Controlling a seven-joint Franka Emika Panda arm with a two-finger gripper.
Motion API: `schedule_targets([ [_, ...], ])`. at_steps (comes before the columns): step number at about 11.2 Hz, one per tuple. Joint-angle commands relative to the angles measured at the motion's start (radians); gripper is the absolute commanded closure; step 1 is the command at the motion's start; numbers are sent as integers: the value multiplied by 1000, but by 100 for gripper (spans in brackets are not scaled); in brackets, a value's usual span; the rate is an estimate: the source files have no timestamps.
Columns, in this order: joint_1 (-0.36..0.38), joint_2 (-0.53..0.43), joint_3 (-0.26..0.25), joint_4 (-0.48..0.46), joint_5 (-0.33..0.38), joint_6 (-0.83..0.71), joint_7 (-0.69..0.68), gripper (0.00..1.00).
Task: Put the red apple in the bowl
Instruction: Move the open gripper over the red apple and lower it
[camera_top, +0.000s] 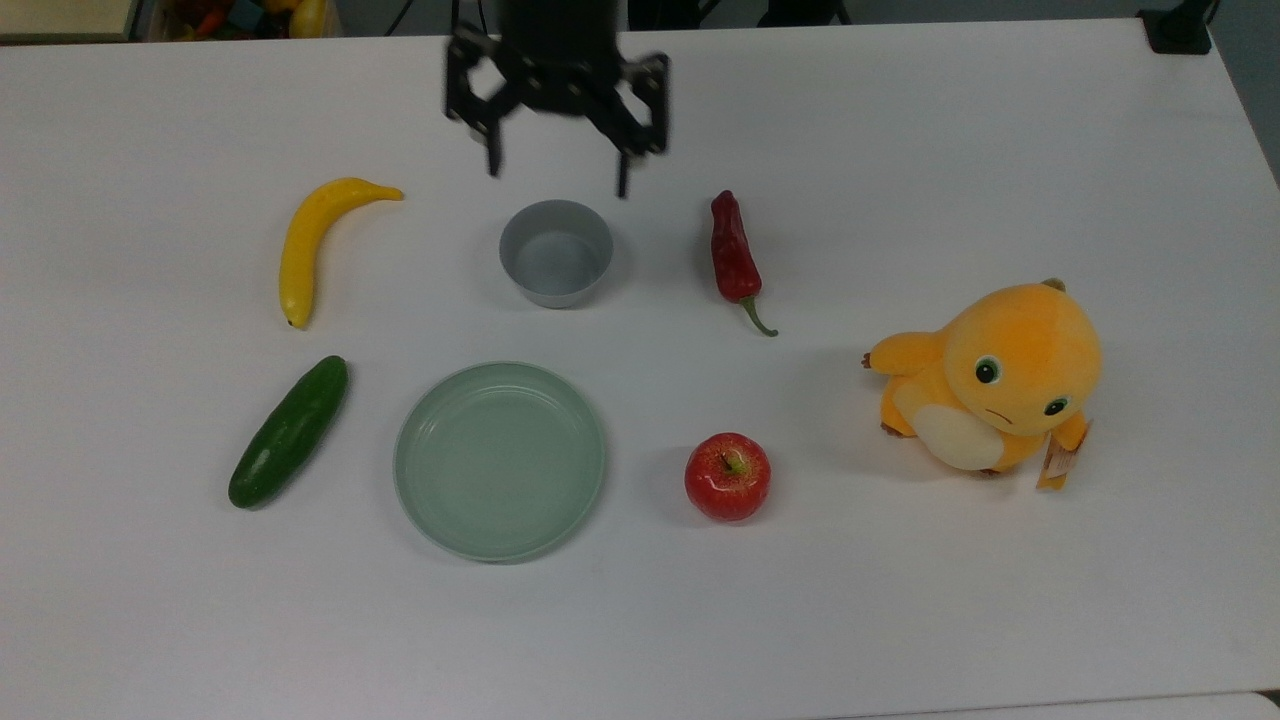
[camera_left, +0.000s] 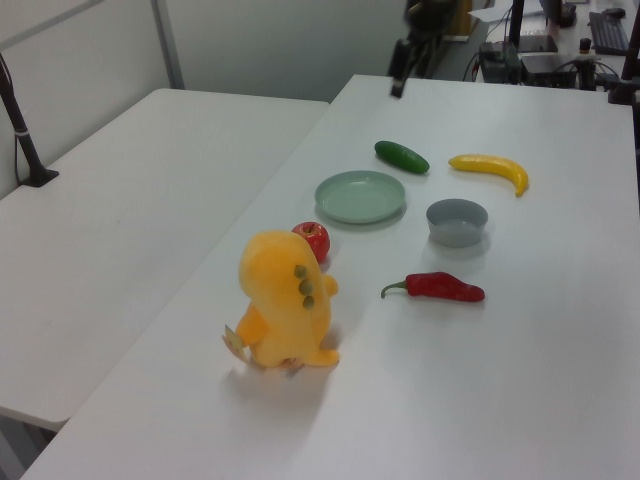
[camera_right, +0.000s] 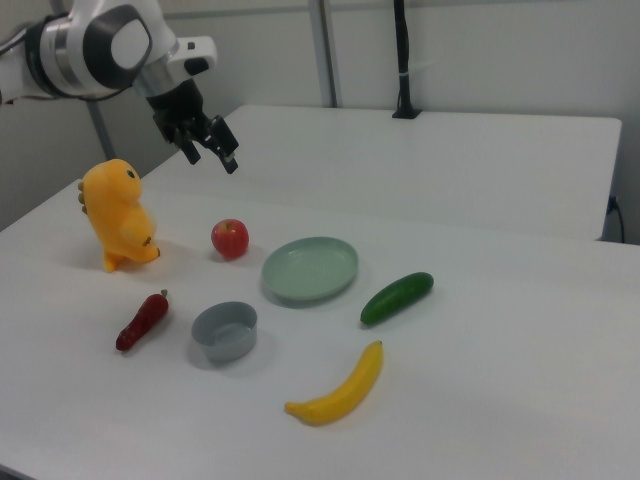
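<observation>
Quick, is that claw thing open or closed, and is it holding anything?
Gripper: open, holding nothing; the apple sits on the table.

Colours on the white table (camera_top: 900, 150)
Glossy red apple (camera_top: 728, 477) flecked yellow, grey bowl (camera_top: 556, 252), pale-green plate (camera_top: 500, 460), dark-red chili pepper (camera_top: 733, 255) with green stem, yellow banana (camera_top: 310, 243), dark-green cucumber (camera_top: 288, 432), orange plush toy (camera_top: 990, 380) with cream belly, black gripper (camera_top: 556, 180)
</observation>
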Motion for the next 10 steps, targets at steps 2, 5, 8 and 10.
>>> schedule_targets([
  [2, 42, 149, 56, 28, -11, 273, 142, 0],
  [5, 64, 252, 56, 28, -14, 486, 146, 0],
  [8, 96, 360, 47, 46, -35, 666, 147, 0],
  [10, 113, 420, 42, 49, -55, 740, 147, 0],
])
